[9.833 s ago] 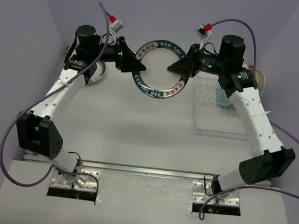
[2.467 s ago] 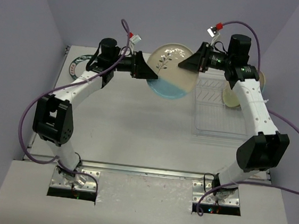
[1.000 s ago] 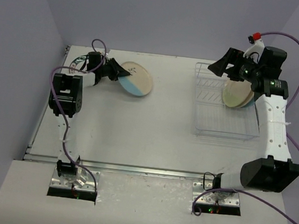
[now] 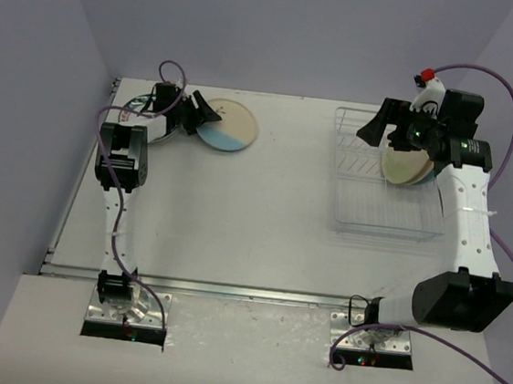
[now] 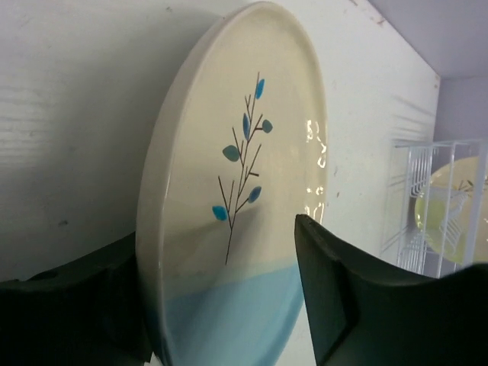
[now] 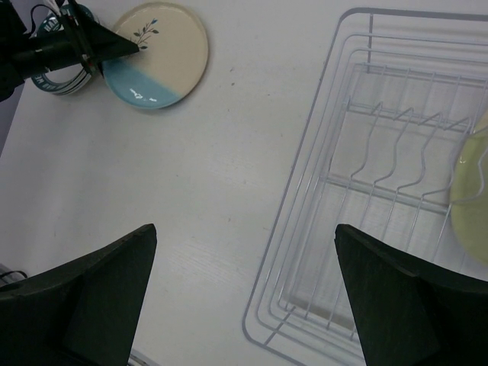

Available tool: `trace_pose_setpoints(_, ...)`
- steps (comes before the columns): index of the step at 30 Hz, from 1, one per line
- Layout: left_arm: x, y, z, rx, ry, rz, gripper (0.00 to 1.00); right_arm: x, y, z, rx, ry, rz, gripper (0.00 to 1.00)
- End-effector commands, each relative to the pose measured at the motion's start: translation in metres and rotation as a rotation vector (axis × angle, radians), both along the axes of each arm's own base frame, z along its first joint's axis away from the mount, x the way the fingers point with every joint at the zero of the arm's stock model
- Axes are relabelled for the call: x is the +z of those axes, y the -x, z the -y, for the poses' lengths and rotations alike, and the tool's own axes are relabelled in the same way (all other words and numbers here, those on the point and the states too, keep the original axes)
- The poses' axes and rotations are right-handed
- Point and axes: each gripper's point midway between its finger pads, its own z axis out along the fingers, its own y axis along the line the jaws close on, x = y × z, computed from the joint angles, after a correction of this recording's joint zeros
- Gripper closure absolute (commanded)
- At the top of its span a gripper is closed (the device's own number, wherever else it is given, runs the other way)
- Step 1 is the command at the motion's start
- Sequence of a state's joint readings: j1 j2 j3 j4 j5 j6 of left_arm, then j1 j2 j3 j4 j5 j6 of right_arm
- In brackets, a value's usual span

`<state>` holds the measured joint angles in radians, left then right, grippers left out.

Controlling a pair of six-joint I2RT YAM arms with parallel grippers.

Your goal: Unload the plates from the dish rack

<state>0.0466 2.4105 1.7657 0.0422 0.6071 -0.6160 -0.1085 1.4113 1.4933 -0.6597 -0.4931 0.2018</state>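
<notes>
One dish rack (image 4: 341, 178) is seen at the right of the table (image 4: 264, 211), with one yellowish plate (image 4: 402, 167) clearly stood in it; any others behind cannot be counted. Plates are laid at the far left: a cream-and-blue plate (image 4: 228, 126) and a stack of green-rimmed plates (image 6: 65, 85). The left gripper (image 5: 217, 229) is spread wide around the cream-and-blue plate's edge, and the right gripper (image 6: 244, 229) is parted fully, empty, above the rack.
</notes>
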Motion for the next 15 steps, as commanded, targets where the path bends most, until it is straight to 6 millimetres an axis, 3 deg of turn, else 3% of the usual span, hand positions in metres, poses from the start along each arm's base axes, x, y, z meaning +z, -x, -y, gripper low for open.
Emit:
trace_pose_setpoints(1,0.006,-0.006,0.008,-0.017,-0.097,0.049,0.36,0.011,-0.002,0.002,0.002,0.019,0.046,0.01)
trace_pose_setpoints(7,0.004,-0.005,-0.011,0.031,-0.245,0.015,0.31,0.008,0.002,0.005,-0.019,0.033,0.046,0.01)
trace_pose_setpoints(10,0.01,-0.007,-0.006,0.018,-0.358,0.038,0.3,0.006,0.003,0.007,-0.03,0.043,0.042,0.01)
trace_pose_setpoints(15,0.027,-0.005,-0.026,0.09,-0.529,0.039,0.25,0.003,-0.001,0.018,-0.08,0.083,0.041,0.01)
